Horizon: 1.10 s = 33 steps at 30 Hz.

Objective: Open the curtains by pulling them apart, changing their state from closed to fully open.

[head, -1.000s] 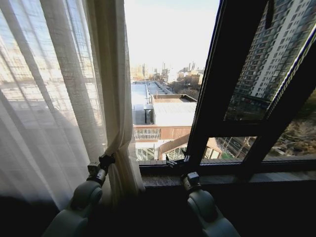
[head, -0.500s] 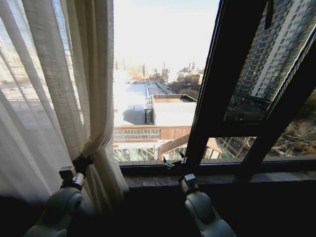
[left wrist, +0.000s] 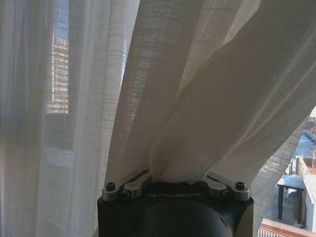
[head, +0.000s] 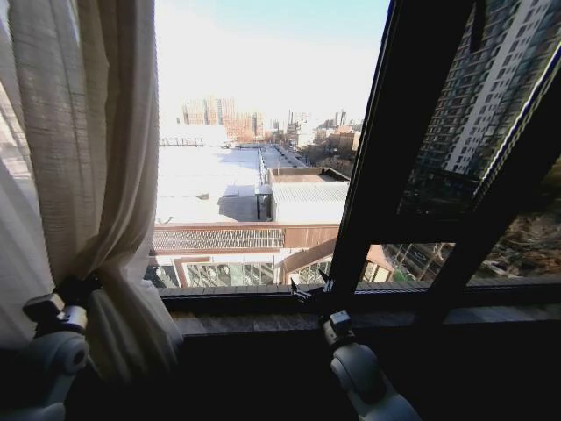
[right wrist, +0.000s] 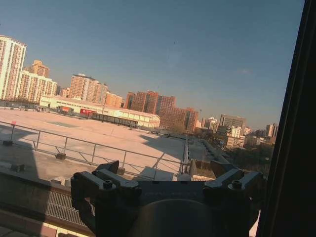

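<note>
A sheer cream pleated curtain (head: 88,132) hangs at the left edge of the head view, gathered into a bunch low down. My left gripper (head: 77,288) is shut on that bunch just above the sill. In the left wrist view the curtain fabric (left wrist: 197,98) fans up out of the left gripper (left wrist: 175,177) and hides its fingertips. My right gripper (head: 307,288) rests open at the window sill by the foot of the dark frame bar, holding nothing. The right wrist view looks past the right gripper (right wrist: 170,173) through bare glass at rooftops.
A thick dark window frame bar (head: 386,158) slants up right of centre, with a tilted sash beyond it. A stone sill (head: 263,320) runs across below the glass. The pane between curtain and frame bar is uncovered.
My left gripper has drawn the gathered curtain further left, from the middle-left to the picture's left edge, baring much more glass. The right gripper has stayed at the sill.
</note>
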Available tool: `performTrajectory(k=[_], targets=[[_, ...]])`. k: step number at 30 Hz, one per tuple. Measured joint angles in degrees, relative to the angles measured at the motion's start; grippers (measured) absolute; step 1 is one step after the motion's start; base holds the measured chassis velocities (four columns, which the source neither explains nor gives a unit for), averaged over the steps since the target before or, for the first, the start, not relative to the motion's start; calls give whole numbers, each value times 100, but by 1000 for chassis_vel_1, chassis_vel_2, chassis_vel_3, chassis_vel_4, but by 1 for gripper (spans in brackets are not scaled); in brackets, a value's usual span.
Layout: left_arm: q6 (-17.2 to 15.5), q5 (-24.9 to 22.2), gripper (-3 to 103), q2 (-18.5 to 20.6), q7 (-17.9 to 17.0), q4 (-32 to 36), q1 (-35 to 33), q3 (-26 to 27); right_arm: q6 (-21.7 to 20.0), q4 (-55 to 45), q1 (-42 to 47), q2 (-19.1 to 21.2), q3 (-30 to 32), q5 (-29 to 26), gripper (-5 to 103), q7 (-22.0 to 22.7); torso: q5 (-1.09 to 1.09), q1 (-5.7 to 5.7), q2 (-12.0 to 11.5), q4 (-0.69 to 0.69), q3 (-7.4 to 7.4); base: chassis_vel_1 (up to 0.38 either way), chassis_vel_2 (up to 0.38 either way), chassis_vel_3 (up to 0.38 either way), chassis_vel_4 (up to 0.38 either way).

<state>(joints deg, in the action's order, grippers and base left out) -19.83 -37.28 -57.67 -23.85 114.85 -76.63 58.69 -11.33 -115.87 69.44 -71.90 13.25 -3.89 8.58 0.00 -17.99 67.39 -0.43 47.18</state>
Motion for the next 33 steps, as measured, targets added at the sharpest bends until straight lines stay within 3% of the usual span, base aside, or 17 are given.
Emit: performTrajectory(k=[4, 7, 12, 26, 33], targets=[[-6, -37, 1, -2, 88, 60, -97, 13, 0, -24, 6, -6, -5, -8, 100, 0, 1, 0, 0, 0, 0, 0, 0, 0, 0], [101, -61, 1, -58, 592, 243, -200, -34, -2, -47, 8, -20, -11, -41, 100, 8, 1, 0, 0, -1, 0, 0, 0, 0, 0], [137, -54, 1, -162, 926, 438, -321, -76, -31, -78, 29, -32, 3, -136, 100, 60, 2, 0, 0, -1, 0, 0, 0, 0, 0], [139, 62, 1, -337, 993, 564, -356, -223, -163, -160, 48, -87, -12, -4, 100, -6, 2, 0, 0, -1, 0, 0, 0, 0, 0], [128, 248, 1, -672, 834, 696, -180, -526, -162, -189, 89, -79, -11, 19, 100, -11, 2, 0, 0, -2, 0, 0, 0, 0, 0]])
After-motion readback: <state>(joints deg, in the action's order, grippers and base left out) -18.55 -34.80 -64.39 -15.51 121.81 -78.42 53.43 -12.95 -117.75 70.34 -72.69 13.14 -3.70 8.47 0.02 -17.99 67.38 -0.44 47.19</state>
